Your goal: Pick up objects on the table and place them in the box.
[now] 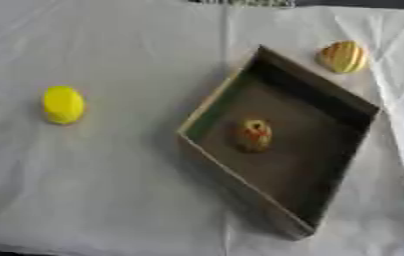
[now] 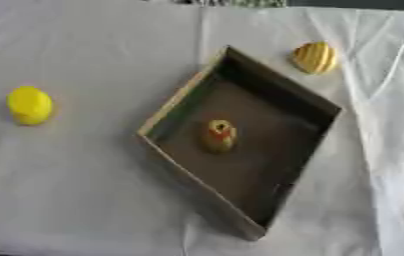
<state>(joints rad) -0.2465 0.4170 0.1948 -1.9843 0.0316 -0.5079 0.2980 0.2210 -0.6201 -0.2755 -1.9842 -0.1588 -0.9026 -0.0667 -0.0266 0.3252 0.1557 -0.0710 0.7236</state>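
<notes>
Neither of my hands shows in either eye view, so I cannot tell whether their fingers are apart or together. Before me a shallow brown box [image 1: 363,107] sits turned cornerwise on the white tablecloth [image 1: 109,190], and inside it, near the middle of its floor, lies a small yellowish oval thing with a red patch [image 1: 254,135]. A bright yellow lemon-like object [image 1: 63,104] rests on the cloth well apart to the box's left, and a ridged, yellow-orange shell-like object [image 1: 343,56] lies just beyond the box's far right wall.
</notes>
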